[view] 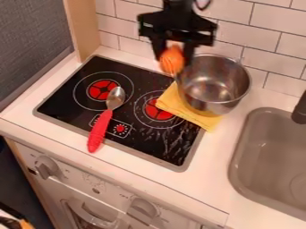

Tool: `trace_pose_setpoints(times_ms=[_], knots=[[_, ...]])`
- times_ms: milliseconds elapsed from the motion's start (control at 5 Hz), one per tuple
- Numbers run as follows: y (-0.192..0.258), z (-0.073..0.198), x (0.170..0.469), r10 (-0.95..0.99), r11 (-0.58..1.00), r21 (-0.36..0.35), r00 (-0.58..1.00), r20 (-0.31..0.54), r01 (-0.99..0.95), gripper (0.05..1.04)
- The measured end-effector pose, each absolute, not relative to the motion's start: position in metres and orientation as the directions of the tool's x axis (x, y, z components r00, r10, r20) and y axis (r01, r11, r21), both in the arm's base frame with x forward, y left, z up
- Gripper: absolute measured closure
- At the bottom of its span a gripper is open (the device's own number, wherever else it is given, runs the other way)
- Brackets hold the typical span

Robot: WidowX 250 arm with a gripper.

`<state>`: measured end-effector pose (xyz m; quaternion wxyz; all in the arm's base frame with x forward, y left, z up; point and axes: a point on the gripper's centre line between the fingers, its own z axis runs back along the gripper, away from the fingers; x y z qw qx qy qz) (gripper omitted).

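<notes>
The gripper (174, 57) hangs near the stove's back edge, its fingers closed around an orange piece (172, 60), pinching it from its two sides. The piece is raised above the stove (143, 147), just beside the pot (215, 105) and toward its left rim; whether it touches the rim cannot be told.

It looks like a small toy food, so it is probably light, fairly firm and hard to break, though its rounded sides could slip or roll in a weak pinch. The fullest part of the body, squeezed evenly from both sides, seems the best hold. Its long axis runs close to upright, with the narrower end seeming to point up.

The pot stands upright, partly over a yellow cloth (169, 106). The spoon (106, 118) lies across the stove, bowl toward the back, its red handle reaching over the front edge.
</notes>
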<state>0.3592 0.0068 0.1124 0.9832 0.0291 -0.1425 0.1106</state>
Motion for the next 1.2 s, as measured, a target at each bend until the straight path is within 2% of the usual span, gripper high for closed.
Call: trace_pose_setpoints(times_ms=[400,600,800,1200], knots=[[0.042,0.077,0.377,0.274,0.955,0.053,0.939,0.207,-0.291,0.520],[0.060,0.066,0.382,0.304,0.943,0.075,0.933,0.195,-0.323,0.520],[0.071,0.049,0.384,0.319,0.939,0.084,0.934,0.160,-0.335,0.424],[0.068,0.044,0.387,0.301,0.948,0.058,0.942,0.149,-0.312,0.079]])
